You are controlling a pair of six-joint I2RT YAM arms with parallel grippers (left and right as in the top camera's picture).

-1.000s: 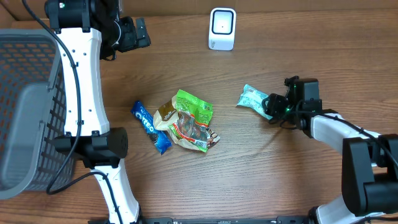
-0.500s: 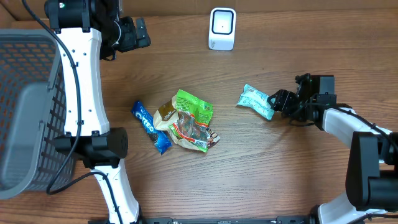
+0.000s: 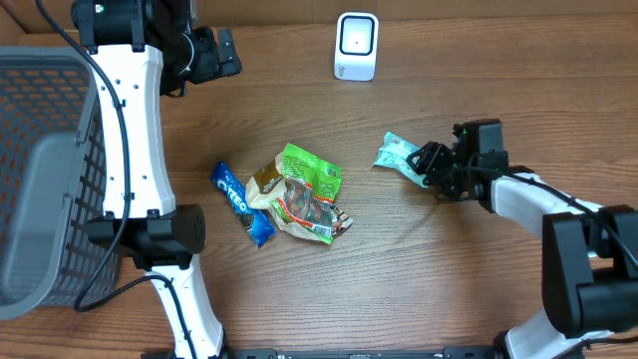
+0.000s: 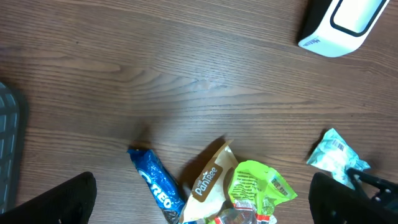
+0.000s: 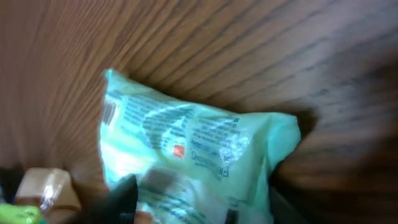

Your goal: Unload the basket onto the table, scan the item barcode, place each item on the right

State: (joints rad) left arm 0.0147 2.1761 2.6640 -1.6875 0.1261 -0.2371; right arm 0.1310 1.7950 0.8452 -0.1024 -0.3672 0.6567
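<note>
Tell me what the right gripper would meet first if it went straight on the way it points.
The mint-green packet: the right gripper sits right at its edge, jaws probably touching it.

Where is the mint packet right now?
In the overhead view, the mint packet lies on the right side, at the right gripper, below-right of the scanner.

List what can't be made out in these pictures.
Right wrist view: blur leaves the print on the mint packet unreadable.
Overhead: the right gripper covers the packet's end, so its grip is unclear.
Left wrist view: the top edge cuts off the scanner.
</note>
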